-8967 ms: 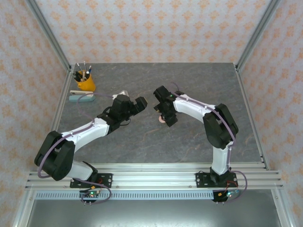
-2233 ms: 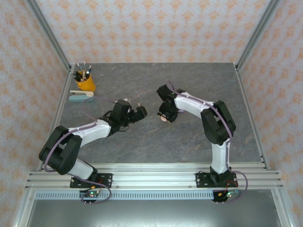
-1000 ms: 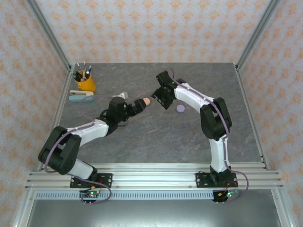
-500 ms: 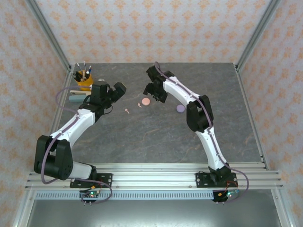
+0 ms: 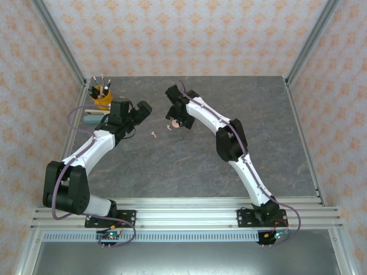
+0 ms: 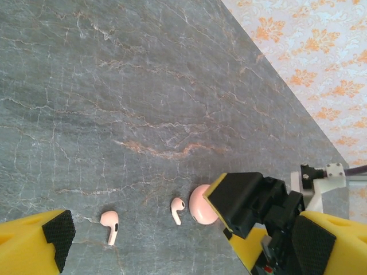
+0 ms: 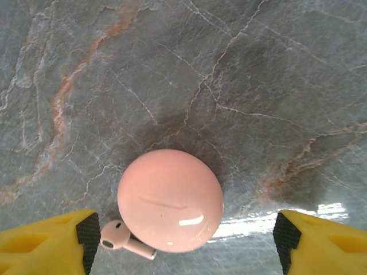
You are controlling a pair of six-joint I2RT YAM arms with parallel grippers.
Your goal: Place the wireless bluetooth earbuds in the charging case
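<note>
Right pincer [image 7: 183,234] spread apart over the round pink charging case [image 7: 170,200] — a pink earbud [image 7: 123,239] touches it at seven o'clock; left pincer [image 6: 183,238] gapes apart too.

The grey marbled stone-look tabletop [image 7: 258,69] is smooth with a faint sheen. The round pale pink plastic case [image 7: 170,200] is glossy and shows a bright highlight. The pale pink stemmed plastic earbud [image 7: 117,238] is smooth and glossy. The yellow plastic fingers [image 7: 324,246] of the right tool [image 7: 183,243] carry black matt textured pads [image 7: 88,229].
</note>
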